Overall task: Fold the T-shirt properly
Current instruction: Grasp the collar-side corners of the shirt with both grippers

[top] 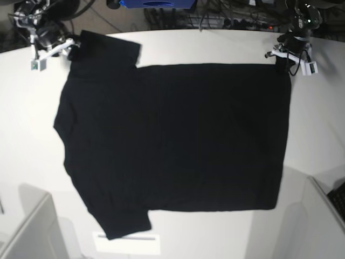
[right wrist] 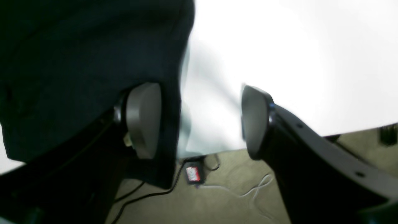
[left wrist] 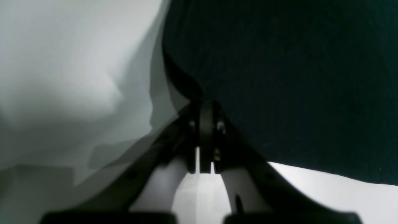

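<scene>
At the T-shirt's (top: pixel 172 140) corners, left jaws clamp cloth, right jaws gape.

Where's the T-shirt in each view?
Left wrist: T-shirt fills the upper right, its edge pinched in the left hand.
Right wrist: fills the upper left, lying beneath one finger of the open right hand.
Base: spread flat across the middle.
Shared landmark: the white table.

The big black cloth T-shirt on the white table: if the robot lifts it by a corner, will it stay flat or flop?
The black cloth T-shirt would probably flop: its edge curls near the left gripper. Lying flat and thin, it looks light. Pushed, it would likely bunch rather than slide.
</scene>
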`<state>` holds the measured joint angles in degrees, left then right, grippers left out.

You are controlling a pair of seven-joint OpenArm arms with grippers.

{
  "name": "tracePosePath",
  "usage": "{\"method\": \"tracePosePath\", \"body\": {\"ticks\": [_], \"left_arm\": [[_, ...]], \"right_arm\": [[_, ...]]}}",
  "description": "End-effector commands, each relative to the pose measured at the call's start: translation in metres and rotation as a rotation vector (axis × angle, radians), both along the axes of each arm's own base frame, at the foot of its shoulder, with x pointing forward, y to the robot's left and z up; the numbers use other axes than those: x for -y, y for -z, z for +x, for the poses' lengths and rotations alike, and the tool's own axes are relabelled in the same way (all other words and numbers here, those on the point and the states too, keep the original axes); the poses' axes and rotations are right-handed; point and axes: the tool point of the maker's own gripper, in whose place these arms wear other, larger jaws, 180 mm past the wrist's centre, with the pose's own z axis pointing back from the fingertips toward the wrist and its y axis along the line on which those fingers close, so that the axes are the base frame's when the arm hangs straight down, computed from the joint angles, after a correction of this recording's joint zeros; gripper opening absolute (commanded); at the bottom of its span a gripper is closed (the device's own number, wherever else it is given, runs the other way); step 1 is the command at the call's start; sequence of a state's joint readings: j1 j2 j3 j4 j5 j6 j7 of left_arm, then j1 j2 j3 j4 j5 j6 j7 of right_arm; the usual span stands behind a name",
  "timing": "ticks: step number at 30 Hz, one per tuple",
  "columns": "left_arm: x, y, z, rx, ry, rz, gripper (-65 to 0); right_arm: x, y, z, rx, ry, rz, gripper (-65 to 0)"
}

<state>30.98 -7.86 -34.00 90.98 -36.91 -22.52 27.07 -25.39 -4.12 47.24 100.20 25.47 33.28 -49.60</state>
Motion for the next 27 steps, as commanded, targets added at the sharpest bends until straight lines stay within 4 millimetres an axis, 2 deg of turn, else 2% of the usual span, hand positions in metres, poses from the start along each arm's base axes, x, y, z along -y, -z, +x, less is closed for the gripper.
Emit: {"method": "tracePosePath", "body": {"ticks": [1,12,15,20,27], "left_arm": [[-0.005,-0.005,-0.001,0.006,0.005,0.018,-65.0],[-0.006,-0.005,0.0,0.006,0.007,0.025,-65.0],[-0.006,-0.005,0.0,0.006,0.007,0.025,-65.0],[-0.006,-0.006,0.0,0.008,0.008,0.026,-65.0],[-0.006,-0.006,0.0,0.008,0.008,0.026,-65.0]], "right_arm": [[0.007,-0.005,0.001,0.014,0.003,-0.014,-26.3],[-0.009,0.004,-0.012,-0.054,-0.111,0.019,-26.6],[-0.018,0.006,-0.013,-0.06,-0.113,0.039,-26.4],[-0.047,0.011,-0.005,-0.062,-0.192,0.083,-26.6],[-0.049,0.012,-0.008,-0.066,-0.187,0.089,-26.9]]}}
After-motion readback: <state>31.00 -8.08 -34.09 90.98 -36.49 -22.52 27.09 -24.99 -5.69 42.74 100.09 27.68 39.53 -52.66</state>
